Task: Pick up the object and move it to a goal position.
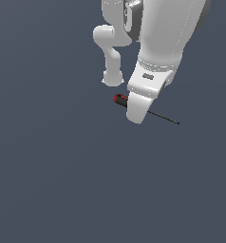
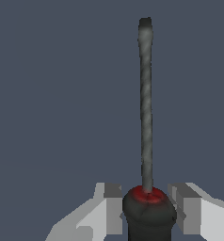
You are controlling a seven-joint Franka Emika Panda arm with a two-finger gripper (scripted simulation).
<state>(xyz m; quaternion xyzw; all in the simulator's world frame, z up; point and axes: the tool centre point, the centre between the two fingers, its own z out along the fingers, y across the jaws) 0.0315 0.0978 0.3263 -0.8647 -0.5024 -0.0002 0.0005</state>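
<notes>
The object is a small screwdriver: its red-and-black handle end (image 1: pixel 119 99) pokes out on the exterior view's left of my white hand, and its thin dark shaft (image 1: pixel 164 117) runs out toward the exterior view's right. My gripper (image 1: pixel 135 113) covers the shaft end of the handle there. In the wrist view the handle (image 2: pixel 149 214) fills the gap between my two fingers (image 2: pixel 115 207), which press on both of its sides. My gripper (image 2: pixel 147 194) is shut on it, and the shaft (image 2: pixel 146 113) points straight away from the hand.
A plain dark grey-blue floor (image 1: pixel 53 166) spreads all around. The arm's white links (image 1: pixel 112 52) rise behind the hand.
</notes>
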